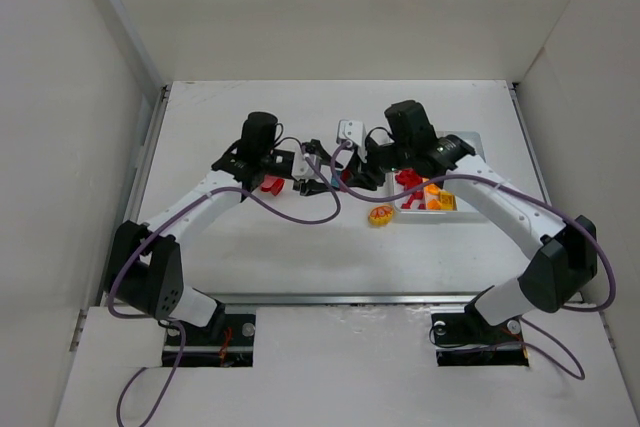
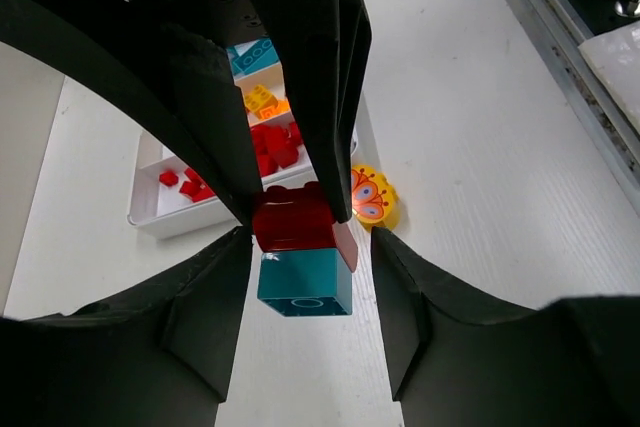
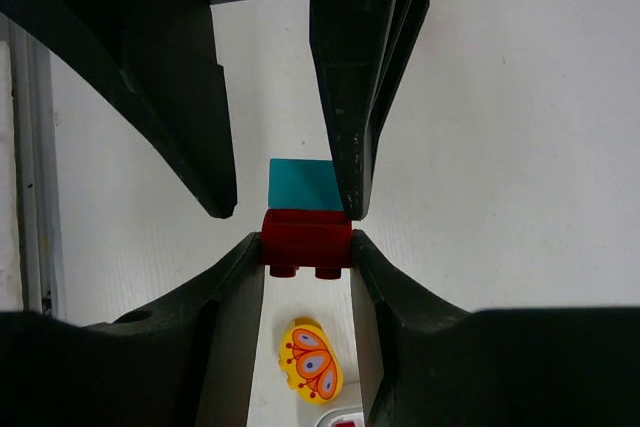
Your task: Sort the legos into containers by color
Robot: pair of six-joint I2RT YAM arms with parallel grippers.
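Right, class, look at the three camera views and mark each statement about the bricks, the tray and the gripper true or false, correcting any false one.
1. The red brick is joined to a teal brick. True.
2. The right gripper is open and empty. False: it is shut on the red brick.
3. The yellow butterfly piece lies inside the tray. False: it lies on the table, just outside the white tray.
4. One compartment of the tray already holds loose red bricks. True.
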